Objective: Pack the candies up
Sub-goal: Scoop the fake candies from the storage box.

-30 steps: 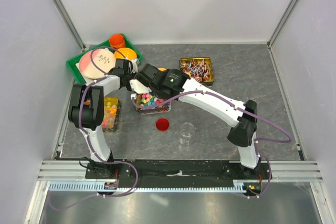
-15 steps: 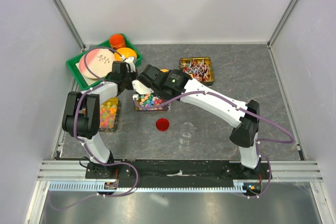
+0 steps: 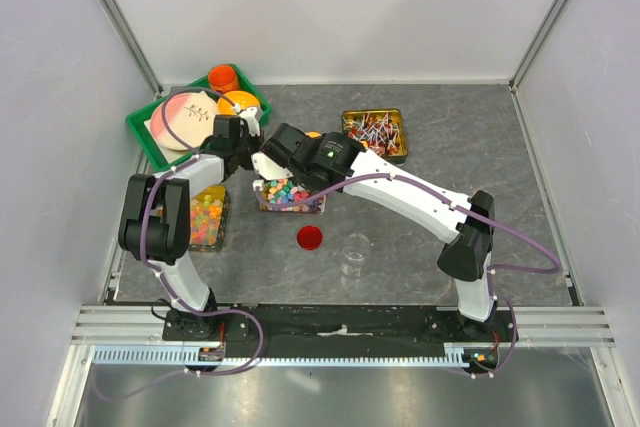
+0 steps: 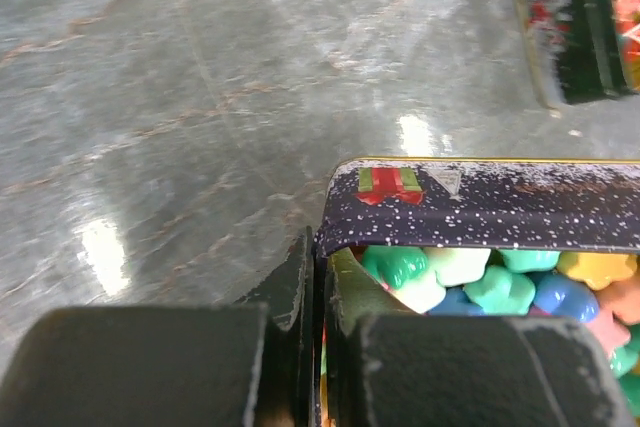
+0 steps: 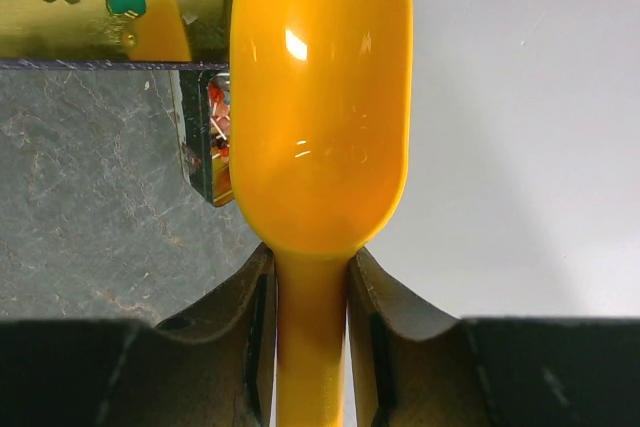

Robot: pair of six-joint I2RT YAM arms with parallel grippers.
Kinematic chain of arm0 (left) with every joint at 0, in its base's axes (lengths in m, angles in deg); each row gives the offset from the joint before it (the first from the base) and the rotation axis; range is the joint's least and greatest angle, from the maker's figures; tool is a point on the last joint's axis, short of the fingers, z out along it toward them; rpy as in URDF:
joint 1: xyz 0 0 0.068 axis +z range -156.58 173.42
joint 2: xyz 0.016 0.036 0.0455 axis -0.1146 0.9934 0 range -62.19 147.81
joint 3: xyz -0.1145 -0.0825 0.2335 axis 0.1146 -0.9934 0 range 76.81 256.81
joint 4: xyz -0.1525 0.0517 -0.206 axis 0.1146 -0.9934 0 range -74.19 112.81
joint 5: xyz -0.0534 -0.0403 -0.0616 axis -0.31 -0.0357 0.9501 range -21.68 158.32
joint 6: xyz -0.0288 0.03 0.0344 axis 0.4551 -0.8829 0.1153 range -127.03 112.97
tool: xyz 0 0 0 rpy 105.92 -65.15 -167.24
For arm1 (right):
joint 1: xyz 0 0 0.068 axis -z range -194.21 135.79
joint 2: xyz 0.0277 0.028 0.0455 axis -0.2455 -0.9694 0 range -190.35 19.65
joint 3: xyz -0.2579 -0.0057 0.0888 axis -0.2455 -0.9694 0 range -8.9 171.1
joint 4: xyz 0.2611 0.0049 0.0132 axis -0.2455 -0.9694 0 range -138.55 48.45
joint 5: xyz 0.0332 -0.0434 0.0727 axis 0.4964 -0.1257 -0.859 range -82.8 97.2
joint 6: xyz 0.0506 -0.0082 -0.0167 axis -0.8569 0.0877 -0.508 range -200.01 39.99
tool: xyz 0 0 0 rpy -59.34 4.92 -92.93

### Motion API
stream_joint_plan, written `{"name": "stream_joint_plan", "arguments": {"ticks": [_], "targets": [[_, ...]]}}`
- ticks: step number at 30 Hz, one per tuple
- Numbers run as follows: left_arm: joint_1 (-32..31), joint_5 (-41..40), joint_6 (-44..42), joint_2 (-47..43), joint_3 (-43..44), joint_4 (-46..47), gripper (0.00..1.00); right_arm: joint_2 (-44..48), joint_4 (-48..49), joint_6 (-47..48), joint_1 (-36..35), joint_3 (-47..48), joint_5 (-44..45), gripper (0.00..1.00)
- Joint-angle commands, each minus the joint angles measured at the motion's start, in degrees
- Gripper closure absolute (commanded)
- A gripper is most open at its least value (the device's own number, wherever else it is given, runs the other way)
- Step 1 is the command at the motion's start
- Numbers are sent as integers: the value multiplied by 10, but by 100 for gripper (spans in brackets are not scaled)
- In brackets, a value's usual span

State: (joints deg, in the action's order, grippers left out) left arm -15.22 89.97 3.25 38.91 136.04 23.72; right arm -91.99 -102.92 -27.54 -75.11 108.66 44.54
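Observation:
The candies (image 3: 286, 190) are small pastel star pieces that fill a dark speckled tin (image 3: 315, 210) at mid-table. In the left wrist view they (image 4: 470, 282) lie just inside the tin's rim (image 4: 500, 207). My left gripper (image 4: 322, 287) is shut on the tin's wall, one finger inside and one outside; from above it (image 3: 250, 162) sits at the tin's far left corner. My right gripper (image 5: 310, 317) is shut on the handle of an orange spoon (image 5: 320, 97), held over the tin's far edge (image 3: 272, 169). The spoon's bowl shows its empty inside.
A tin of lollipops (image 3: 374, 134) stands at the back right. A tin of gummies (image 3: 207, 217) is on the left. A red lid (image 3: 310, 237) and a clear jar (image 3: 355, 249) lie nearer me. A green tray (image 3: 140, 125) holds a plate, orange bowl and cup.
My left arm has swung its elbow out to the left while its gripper rose a little at the tin's corner. In the last half second nothing has visibly moved.

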Motion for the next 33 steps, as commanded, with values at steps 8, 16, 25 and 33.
{"name": "stream_joint_plan", "arguments": {"ticks": [8, 16, 25, 33], "targets": [[6, 89, -5, 16, 59, -24, 98, 10, 6, -6, 0, 0, 25, 100], [15, 70, 10, 35, 70, -34, 99, 6, 7, -7, 0, -3, 26, 100], [-1, -183, 12, 42, 115, -106, 98, -17, 7, 9, 0, -15, 59, 100], [-8, -212, 18, 18, 109, -107, 98, -65, 13, 19, 0, -12, 74, 100]]}}
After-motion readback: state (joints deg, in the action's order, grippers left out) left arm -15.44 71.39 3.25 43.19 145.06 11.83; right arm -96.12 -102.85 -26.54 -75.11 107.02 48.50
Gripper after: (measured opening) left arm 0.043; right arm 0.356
